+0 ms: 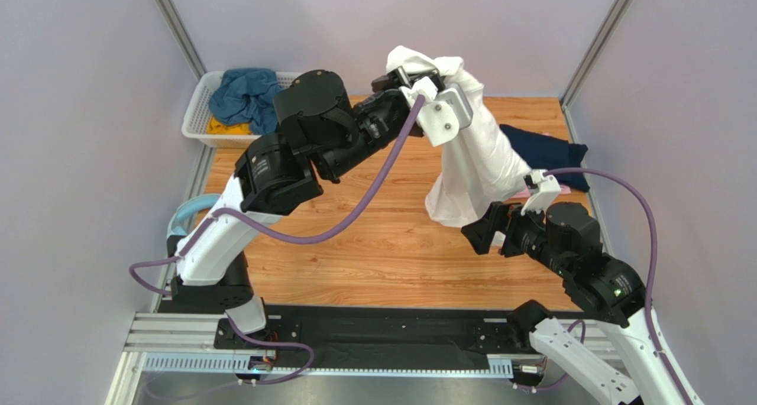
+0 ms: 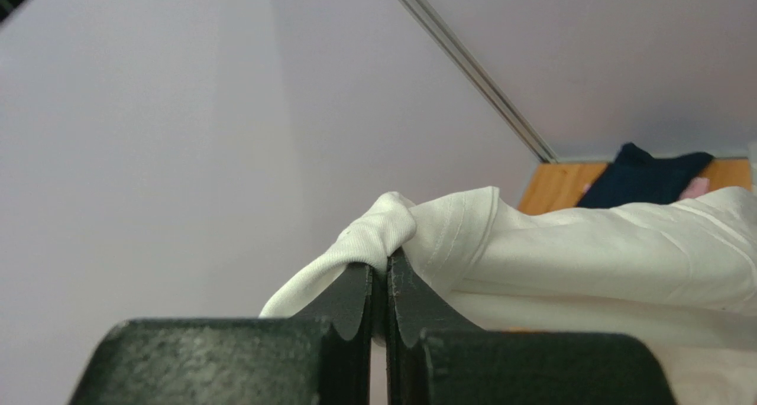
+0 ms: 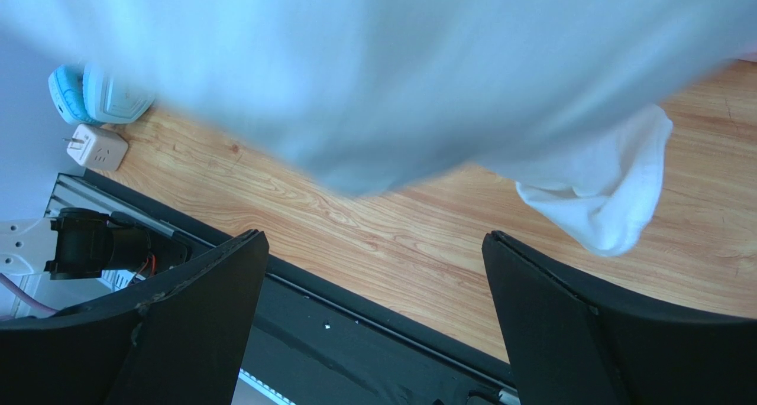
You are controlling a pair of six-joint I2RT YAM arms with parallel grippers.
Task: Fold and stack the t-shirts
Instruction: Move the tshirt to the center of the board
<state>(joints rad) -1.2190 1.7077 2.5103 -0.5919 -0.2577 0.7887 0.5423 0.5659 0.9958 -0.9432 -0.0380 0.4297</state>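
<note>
**Operator:** What is my left hand doing?

**Spotter:** Your left gripper (image 2: 384, 285) is clamped tight on a bunched edge of the white t-shirt (image 1: 475, 157), raised high over the far middle of the table (image 1: 355, 263). The cloth hangs down from it. You cannot tell whether its lower end touches the wood.

**Operator:** And the right?

**Spotter:** Your right gripper (image 3: 369, 245) has its jaws spread wide and holds nothing, just under the hanging cloth. In its wrist view the shirt is a blur across the top, and only one drooping fold is sharp.

**Operator:** What is hidden from me?

**Spotter:** The white shirt covers part of the navy t-shirt (image 1: 549, 148) at the far right. Something pink beside it is too small to name. In the basket (image 1: 197, 112), a teal-blue shirt (image 1: 244, 95) buries most of a yellow shirt (image 1: 227, 130). From above, your left arm half hides the headphones (image 3: 98, 95).

**Operator:** Any lettering?

**Spotter:** None that you can read at this size.
</note>
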